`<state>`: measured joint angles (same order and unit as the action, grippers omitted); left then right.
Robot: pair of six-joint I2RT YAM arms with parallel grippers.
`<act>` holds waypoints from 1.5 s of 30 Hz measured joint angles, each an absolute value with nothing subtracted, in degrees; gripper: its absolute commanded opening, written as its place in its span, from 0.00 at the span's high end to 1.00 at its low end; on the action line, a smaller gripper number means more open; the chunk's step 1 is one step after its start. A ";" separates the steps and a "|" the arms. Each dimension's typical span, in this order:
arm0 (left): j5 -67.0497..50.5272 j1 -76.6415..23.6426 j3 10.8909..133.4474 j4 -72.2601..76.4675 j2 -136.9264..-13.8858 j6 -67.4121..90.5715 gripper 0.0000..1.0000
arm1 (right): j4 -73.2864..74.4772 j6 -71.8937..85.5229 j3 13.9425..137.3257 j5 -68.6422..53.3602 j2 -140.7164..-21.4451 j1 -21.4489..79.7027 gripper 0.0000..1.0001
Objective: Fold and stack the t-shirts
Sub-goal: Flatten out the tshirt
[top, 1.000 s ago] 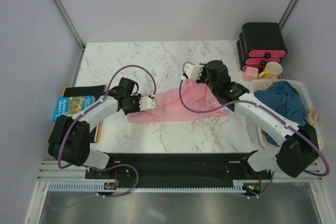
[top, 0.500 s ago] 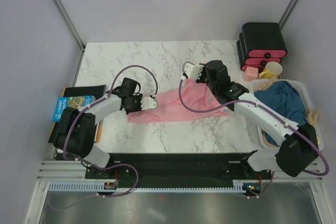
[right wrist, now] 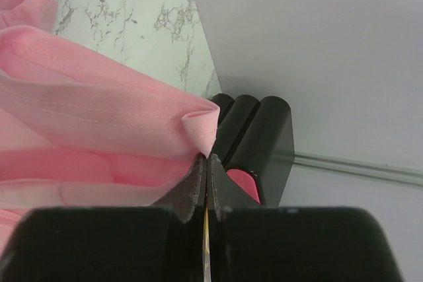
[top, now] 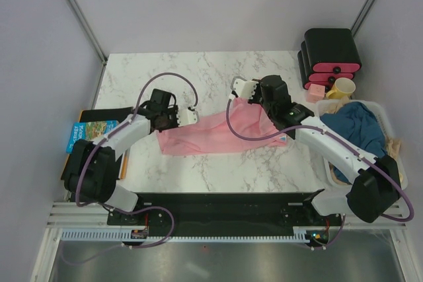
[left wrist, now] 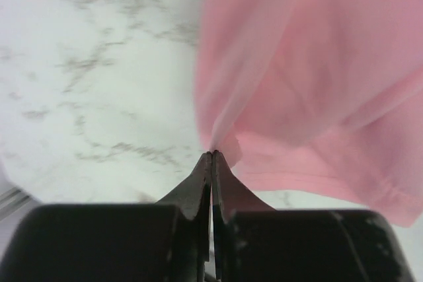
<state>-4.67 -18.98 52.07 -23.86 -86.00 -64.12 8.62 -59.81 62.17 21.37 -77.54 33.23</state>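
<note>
A light pink t-shirt [top: 221, 131] hangs stretched between my two grippers over the middle of the marble table [top: 198, 70]. My left gripper [top: 190, 115] is shut on its left edge; in the left wrist view the closed tips [left wrist: 211, 154] pinch a fold of pink cloth [left wrist: 310, 84]. My right gripper [top: 239, 89] is shut on the shirt's far right corner; its tips [right wrist: 207, 158] clamp a small tuck of the pink fabric [right wrist: 99, 117]. A dark teal-blue t-shirt [top: 357, 127] lies crumpled in a white basket [top: 395, 163] at the right.
Black boxes with pink fronts [top: 330, 54] stand at the back right, also close behind the right gripper as black boxes [right wrist: 261, 137]. A yellow mug [top: 342, 88] sits beside them. A picture book [top: 89, 133] lies on the table's left edge.
The left gripper has closed on the pink shirt's left edge and moved toward the far side of the table, raising that edge. The right arm has held still.
</note>
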 measured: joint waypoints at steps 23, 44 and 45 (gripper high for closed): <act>0.78 -18.98 62.28 -17.69 -52.58 -65.98 0.98 | 41.41 -58.06 96.57 15.09 -74.22 27.59 1.00; -5.08 -17.04 73.43 -14.85 -52.53 -73.45 0.98 | 38.04 -69.14 100.64 11.79 -67.90 27.29 1.00; -5.19 -16.38 74.76 -14.94 -55.72 -73.69 0.98 | 36.01 -69.67 99.68 11.62 -69.80 26.85 1.00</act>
